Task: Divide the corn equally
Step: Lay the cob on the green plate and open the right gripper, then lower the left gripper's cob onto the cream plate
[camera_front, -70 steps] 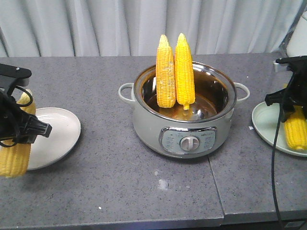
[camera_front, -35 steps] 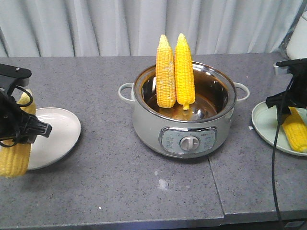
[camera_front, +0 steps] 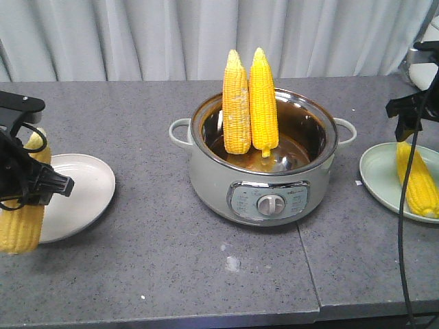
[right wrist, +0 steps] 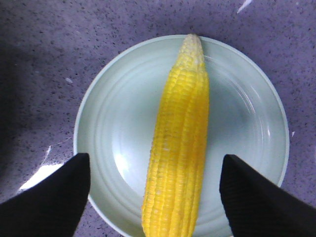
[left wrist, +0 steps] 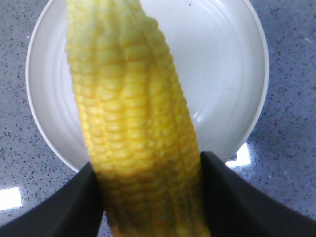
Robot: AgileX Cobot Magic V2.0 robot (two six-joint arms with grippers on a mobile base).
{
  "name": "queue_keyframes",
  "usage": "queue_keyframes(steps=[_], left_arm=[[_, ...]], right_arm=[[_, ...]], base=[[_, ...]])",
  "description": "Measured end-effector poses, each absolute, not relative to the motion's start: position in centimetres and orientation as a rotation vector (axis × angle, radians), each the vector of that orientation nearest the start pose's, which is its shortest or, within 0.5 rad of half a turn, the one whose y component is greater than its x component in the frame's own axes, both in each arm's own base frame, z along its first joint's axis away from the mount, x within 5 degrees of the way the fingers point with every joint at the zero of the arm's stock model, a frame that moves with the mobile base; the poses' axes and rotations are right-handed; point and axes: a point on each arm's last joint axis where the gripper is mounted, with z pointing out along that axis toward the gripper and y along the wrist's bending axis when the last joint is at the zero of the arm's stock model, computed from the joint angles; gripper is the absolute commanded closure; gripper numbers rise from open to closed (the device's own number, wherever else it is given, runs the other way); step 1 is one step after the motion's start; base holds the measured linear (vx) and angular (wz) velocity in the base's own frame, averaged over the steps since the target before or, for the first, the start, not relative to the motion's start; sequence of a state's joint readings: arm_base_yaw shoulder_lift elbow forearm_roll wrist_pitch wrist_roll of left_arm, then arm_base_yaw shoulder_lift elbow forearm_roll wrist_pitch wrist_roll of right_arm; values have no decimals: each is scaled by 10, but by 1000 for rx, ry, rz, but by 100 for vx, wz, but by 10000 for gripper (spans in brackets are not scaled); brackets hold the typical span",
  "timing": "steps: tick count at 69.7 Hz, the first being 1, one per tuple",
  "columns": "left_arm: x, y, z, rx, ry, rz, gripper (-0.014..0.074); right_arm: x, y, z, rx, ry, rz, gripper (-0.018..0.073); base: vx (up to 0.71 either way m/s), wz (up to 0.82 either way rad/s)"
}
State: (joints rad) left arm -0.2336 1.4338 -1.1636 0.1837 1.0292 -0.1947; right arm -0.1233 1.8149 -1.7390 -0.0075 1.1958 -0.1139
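Two corn cobs [camera_front: 250, 103] stand upright, leaning on the back wall of a steel pot [camera_front: 263, 188] at the table's middle. My left gripper [camera_front: 27, 185] is shut on a third cob [camera_front: 22, 223] [left wrist: 133, 123], holding it above the near left edge of a white plate [camera_front: 82, 195] [left wrist: 222, 74]. A fourth cob [camera_front: 415, 178] [right wrist: 178, 143] lies on a pale green plate [camera_front: 381, 179] [right wrist: 113, 138] at the right. My right gripper [right wrist: 154, 197] hangs open above that cob, its fingers wide on either side and clear of it. In the front view its black body [camera_front: 408, 110] and fingers show.
A white curtain closes off the back of the grey table. The pot has side handles [camera_front: 180, 131] and a front control knob [camera_front: 271, 204]. A black cable [camera_front: 405, 226] hangs down from the right arm across the green plate. A seam [camera_front: 309, 267] splits the tabletop right of the pot.
The right gripper has let go of its cob, which now lies flat on the green plate, and has risen up and away. The left arm and its cob have not moved.
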Motion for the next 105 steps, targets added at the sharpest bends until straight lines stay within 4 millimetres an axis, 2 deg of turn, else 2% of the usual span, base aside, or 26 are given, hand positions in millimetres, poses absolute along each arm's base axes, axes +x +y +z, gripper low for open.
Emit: queue_keyframes(steps=[11,21,32,51,59,77,87,105], left_arm=[[278,-52,300,145,2749,129,442],[278,-52,300,145,2749,129,442],[278,-52,300,145,2749,129,442],[278,-52,300,145,2749,129,442],[278,-52,300,145,2749,129,442],[278,-52,300,145,2749,129,442],[278,-52,300,145,2749,129,442],[278,-52,300,145,2749,129,442]], right_arm=[[373,-42,350,-47,2724,-22,97],[354,-35,359,-95,2680,39,97],[323,-30,345,-75,2613,53,97],[256,-21,319,-35,2430,34,97],[230,-18,305,-46,2406,33,97],[178,-9,301,-83,2276,26,97],[163,-8,298,-88,2253,19,97],[160,-13,287,-8,2290,-26,97]], base=[[0,0],[0,0],[0,0],[0,0],[0,0],[0,0],[0,0],[0,0]])
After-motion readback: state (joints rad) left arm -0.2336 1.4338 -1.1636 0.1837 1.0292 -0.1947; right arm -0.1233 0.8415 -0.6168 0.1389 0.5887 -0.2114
